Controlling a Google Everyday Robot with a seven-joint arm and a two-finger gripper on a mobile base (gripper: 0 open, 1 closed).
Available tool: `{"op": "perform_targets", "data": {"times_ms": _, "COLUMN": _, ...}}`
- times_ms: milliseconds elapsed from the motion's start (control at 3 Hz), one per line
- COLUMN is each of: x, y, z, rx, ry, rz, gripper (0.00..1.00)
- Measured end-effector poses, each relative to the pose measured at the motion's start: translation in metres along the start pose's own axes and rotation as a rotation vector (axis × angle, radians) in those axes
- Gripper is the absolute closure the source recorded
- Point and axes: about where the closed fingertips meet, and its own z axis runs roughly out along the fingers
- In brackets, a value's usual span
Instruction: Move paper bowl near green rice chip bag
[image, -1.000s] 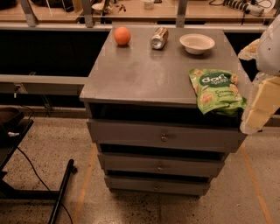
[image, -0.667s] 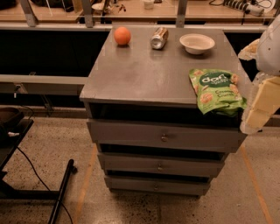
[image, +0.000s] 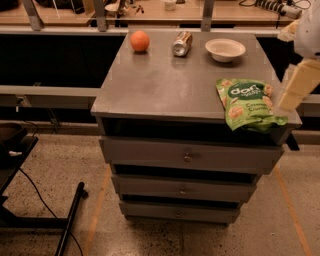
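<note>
The paper bowl (image: 225, 49) is off-white and shallow, and stands upright at the back right of the grey cabinet top (image: 165, 82). The green rice chip bag (image: 247, 102) lies flat at the front right corner, with its lower end hanging over the front edge. The bowl and the bag are apart, with bare cabinet top between them. My gripper (image: 298, 86), cream-coloured, hangs at the right edge of the view, just right of the bag and above the cabinet's right edge. It holds nothing that I can see.
An orange (image: 140, 41) and a silver can (image: 182, 43) on its side lie at the back of the cabinet top, left of the bowl. The cabinet has three drawers (image: 187, 157) below. A wooden counter (image: 150, 12) runs behind. A black stand (image: 70, 220) is on the floor at left.
My gripper has risen a little at the right edge of the view. The bowl, the bag, the orange and the can have not moved.
</note>
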Motion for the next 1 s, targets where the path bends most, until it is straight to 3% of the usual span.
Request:
{"op": "perform_targets", "data": {"times_ms": 333, "x": -0.003, "y": -0.077, "z": 0.007, "rx": 0.133, "ry": -0.02, "rz": -0.019, "gripper": 0.0}}
{"op": "perform_targets", "data": {"times_ms": 667, "x": -0.016, "y": -0.143, "z": 0.023, "rx": 0.229, "ry": -0.076, "rz": -0.02, "gripper": 0.0}}
{"op": "perform_targets", "data": {"times_ms": 1000, "x": -0.04, "y": -0.198, "z": 0.056, "rx": 0.289, "ry": -0.145, "rz": -0.021, "gripper": 0.0}}
